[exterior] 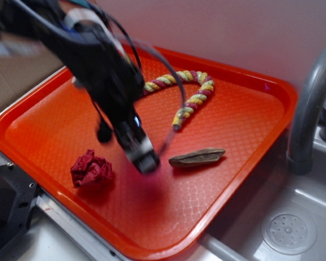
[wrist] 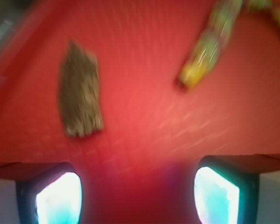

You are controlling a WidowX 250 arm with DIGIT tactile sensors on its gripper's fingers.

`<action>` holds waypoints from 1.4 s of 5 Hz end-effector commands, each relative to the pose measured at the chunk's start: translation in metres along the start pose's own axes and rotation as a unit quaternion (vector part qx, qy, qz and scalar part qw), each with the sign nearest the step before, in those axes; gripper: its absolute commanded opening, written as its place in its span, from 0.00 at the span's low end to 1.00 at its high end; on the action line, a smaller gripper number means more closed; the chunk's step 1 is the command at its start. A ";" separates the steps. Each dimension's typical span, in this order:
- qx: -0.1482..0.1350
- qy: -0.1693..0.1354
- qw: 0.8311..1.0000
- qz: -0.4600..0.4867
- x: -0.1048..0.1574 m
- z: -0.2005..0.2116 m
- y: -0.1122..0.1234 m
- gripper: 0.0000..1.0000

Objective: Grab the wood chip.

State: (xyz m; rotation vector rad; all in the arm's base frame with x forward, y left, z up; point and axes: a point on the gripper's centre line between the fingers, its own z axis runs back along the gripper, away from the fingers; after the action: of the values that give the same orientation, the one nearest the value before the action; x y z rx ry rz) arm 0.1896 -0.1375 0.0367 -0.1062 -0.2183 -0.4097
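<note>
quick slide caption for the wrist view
Open gripper above the red tray, wood chip ahead to the left, rope end to the right.

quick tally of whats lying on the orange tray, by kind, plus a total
wood chip: 1
red-and-yellow twisted rope: 1
dark red cloth wad: 1
total: 3 things on the orange tray

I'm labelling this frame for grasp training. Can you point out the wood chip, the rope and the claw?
wood chip [exterior: 197, 157]: exterior view, middle of its flat top face.
rope [exterior: 194, 100]: exterior view, on the twisted strand running down to its free end.
claw [wrist: 138, 196]: wrist view, gap midway between the two fingertips, open.
</note>
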 end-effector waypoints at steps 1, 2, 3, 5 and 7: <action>0.003 -0.021 0.997 -0.076 0.012 0.010 -0.039 1.00; 0.003 -0.021 0.997 -0.076 0.012 0.010 -0.039 1.00; 0.003 -0.021 0.997 -0.076 0.012 0.010 -0.039 1.00; 0.018 -0.019 0.996 -0.091 0.028 -0.026 -0.042 1.00; 0.013 -0.018 0.995 -0.096 0.047 -0.046 -0.040 0.78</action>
State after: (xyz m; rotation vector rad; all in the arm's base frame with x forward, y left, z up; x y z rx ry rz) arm 0.2286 -0.1983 0.0155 -0.0772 -0.2942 -0.5895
